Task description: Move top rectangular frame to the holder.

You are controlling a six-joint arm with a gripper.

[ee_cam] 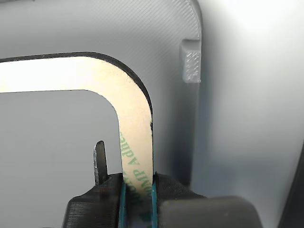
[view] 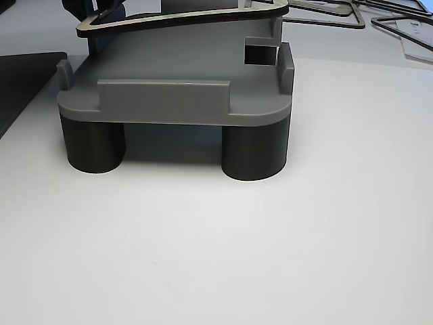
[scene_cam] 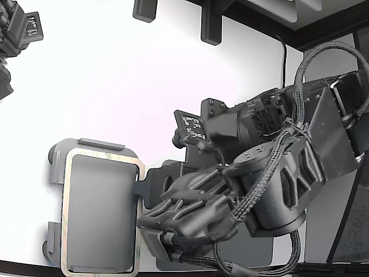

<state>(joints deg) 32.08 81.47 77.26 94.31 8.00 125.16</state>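
Observation:
The top rectangular frame (scene_cam: pixel 65 213) is a thin cream ring with greenish print. It hangs over the light grey holder (scene_cam: pixel 56 168) at the exterior view's lower left. My gripper (scene_cam: pixel 141 187) is shut on the frame's long side nearest the arm. In the wrist view the gripper (ee_cam: pixel 137 183) pinches the frame (ee_cam: pixel 137 123) near a rounded corner, above the holder's floor (ee_cam: pixel 161 38) and beside a raised tab (ee_cam: pixel 190 61). In the other view the frame (view: pixel 183 20) is tilted just above the holder (view: pixel 162 101), which stands on black round legs (view: pixel 254 152).
My arm's bulky body and cables (scene_cam: pixel 277 173) fill the exterior view's right. A second arm (scene_cam: pixel 17 34) sits at its upper left. Black blocks (scene_cam: pixel 210 26) stand at the table's far edge. A dark mat (view: pixel 20 81) and more frames (view: pixel 325 13) lie near the holder.

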